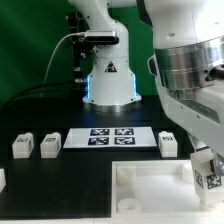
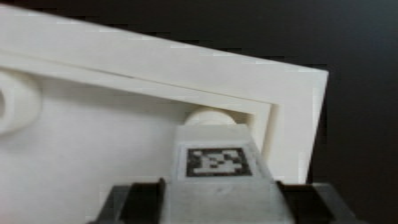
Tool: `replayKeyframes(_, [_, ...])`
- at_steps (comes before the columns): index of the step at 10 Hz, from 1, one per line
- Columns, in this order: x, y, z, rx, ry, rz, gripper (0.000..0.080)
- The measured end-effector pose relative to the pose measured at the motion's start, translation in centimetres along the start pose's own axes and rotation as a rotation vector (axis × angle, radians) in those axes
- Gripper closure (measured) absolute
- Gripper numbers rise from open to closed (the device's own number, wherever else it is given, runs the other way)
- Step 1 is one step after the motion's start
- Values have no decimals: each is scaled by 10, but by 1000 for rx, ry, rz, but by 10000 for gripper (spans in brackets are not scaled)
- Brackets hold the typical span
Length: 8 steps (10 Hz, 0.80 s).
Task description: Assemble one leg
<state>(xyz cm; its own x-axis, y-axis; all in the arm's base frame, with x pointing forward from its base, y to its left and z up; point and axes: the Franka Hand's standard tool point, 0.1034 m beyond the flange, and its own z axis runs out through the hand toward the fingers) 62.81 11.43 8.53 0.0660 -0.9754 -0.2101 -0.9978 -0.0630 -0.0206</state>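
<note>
My gripper (image 1: 206, 172) is shut on a white leg (image 1: 210, 179) with a square marker tag, at the exterior view's right. It holds the leg over the near right corner of the large white tray-like top (image 1: 150, 190). In the wrist view the leg (image 2: 219, 165) sits between my dark fingers (image 2: 135, 202), and its rounded end points into a corner of the top (image 2: 160, 80). I cannot tell whether the end touches the top. Three more legs lie on the table: two at the left (image 1: 21, 145) (image 1: 50, 143) and one at the right (image 1: 168, 142).
The marker board (image 1: 112, 137) lies between the loose legs, in front of the robot base (image 1: 108, 85). A round socket of the top (image 2: 15, 100) shows in the wrist view. A small white piece (image 1: 2, 178) sits at the exterior view's left edge.
</note>
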Motion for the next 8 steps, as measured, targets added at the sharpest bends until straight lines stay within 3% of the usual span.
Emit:
replayKeyframes(2, [-1, -3, 1, 21, 5, 137, 506])
replayKeyframes(4, [-2, -2, 1, 20, 5, 129, 485])
replayKeyframes(5, [-2, -2, 1, 20, 5, 129, 297])
replayKeyframes(6, [-3, -1, 1, 15, 8, 60, 297])
replayKeyframes(7, [-9, 3, 2, -3, 1, -47, 183])
replayKeyframes(8, [-18, 8, 1, -33, -9, -102, 156])
